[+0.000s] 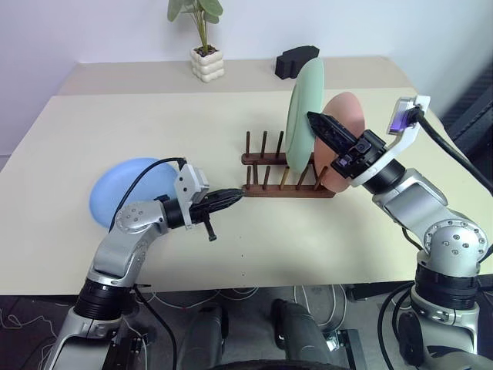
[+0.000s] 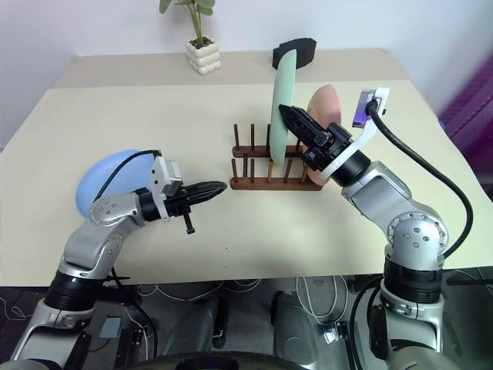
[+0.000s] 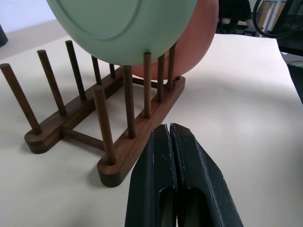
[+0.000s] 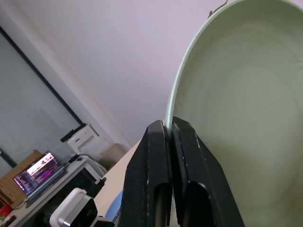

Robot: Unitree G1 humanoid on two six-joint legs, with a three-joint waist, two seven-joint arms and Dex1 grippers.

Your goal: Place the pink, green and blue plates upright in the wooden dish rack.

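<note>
**Green plate held over the rack, blue plate still on the table**

We see the right gripper (image 1: 311, 117) pinching the rim of the green plate (image 1: 305, 116), which is held upright just above the pegs of the wooden dish rack (image 1: 286, 183). The pink plate (image 1: 344, 139) stands in the rack just behind it (toward the robot's right). The left gripper (image 1: 240, 194) is closed on nothing, near the rack's end. The blue plate (image 1: 131, 190) lies flat on the table (image 1: 139, 123), well apart.

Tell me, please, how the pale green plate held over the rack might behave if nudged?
The round matte pale green plate likely stays stiff. Held upright just above the thin pegs of the dark wooden rack, it may rock or tip. The right claw pinching its rim probably steadies it.
</note>
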